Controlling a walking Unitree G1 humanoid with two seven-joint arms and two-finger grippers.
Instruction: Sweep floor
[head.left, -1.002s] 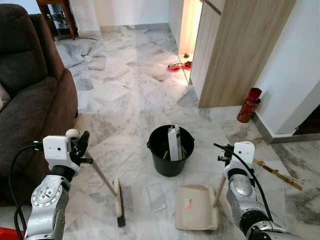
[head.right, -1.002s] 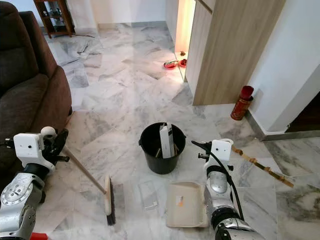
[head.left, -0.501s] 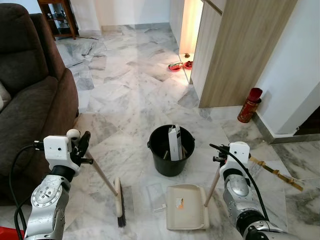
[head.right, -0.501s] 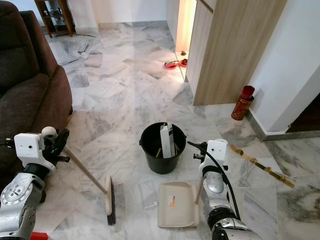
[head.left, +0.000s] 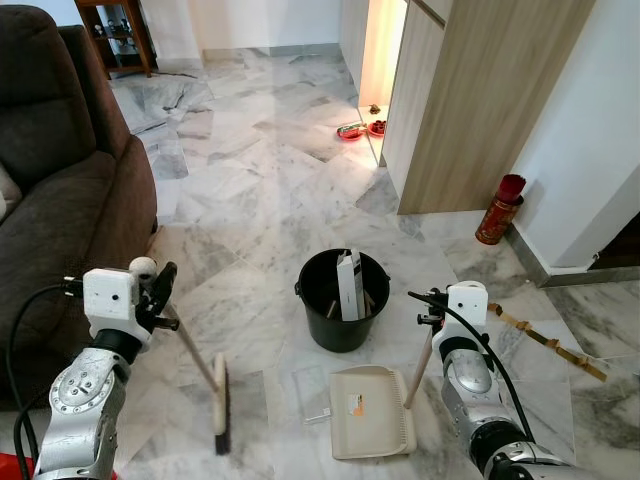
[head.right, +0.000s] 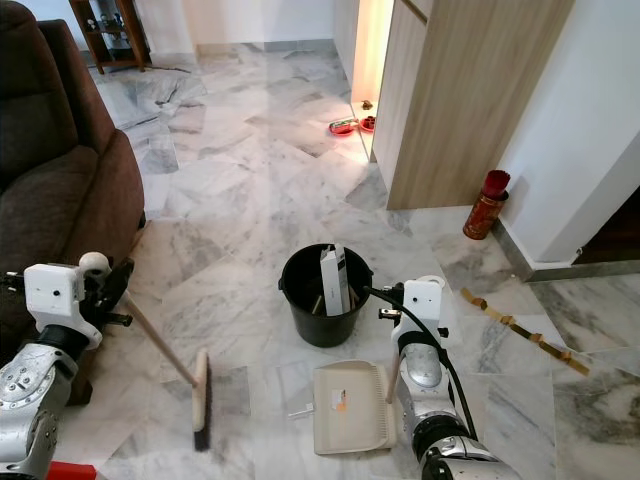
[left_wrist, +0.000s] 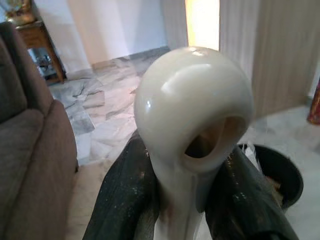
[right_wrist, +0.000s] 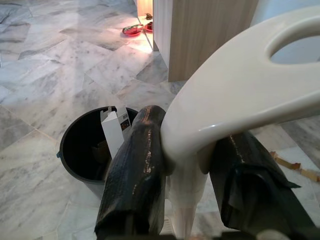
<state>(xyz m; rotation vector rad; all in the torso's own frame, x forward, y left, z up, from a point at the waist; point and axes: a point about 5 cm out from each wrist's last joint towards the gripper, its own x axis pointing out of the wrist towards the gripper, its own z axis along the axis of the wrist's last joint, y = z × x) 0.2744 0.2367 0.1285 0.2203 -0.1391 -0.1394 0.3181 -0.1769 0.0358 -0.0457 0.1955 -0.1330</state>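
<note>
Left gripper (left_wrist: 175, 200): we hold the broom (head.left: 205, 378) with it, the two black fingers clamped on either side of the pale handle just below its looped end; the arm is at near left, beside the sofa (head.left: 60, 200).
Right gripper (right_wrist: 185, 195): we hold the dustpan (head.left: 372, 426) by its upright handle, fingers closed on the stem under the loop; the arm is at near right.
Broom: its head rests on the marble floor (head.left: 260, 180) at near left, bristles pointing right toward the pan, with a gap of bare tile between them.
Dustpan: flat on the floor in the near middle, mouth facing left, just nearer to us than the bucket (head.left: 342, 300).
Scrap: a clear, flat piece of plastic (head.left: 312, 385) lies touching or just off the pan's left lip; we cannot tell if any of it is over the edge. A small orange mark inside the pan may be a label or a bit of litter.
Bucket: black, standing upright, with a white carton (head.left: 349, 285) and some sticks already in it.
Done so far: both tools are in hand and the pan is set down by the scrap.
Left to do: we judge the scrap is yet to be pushed in and the pan emptied into the bucket. A strip of brown debris (head.left: 545, 340) lies well apart at far right, untouched.
</note>
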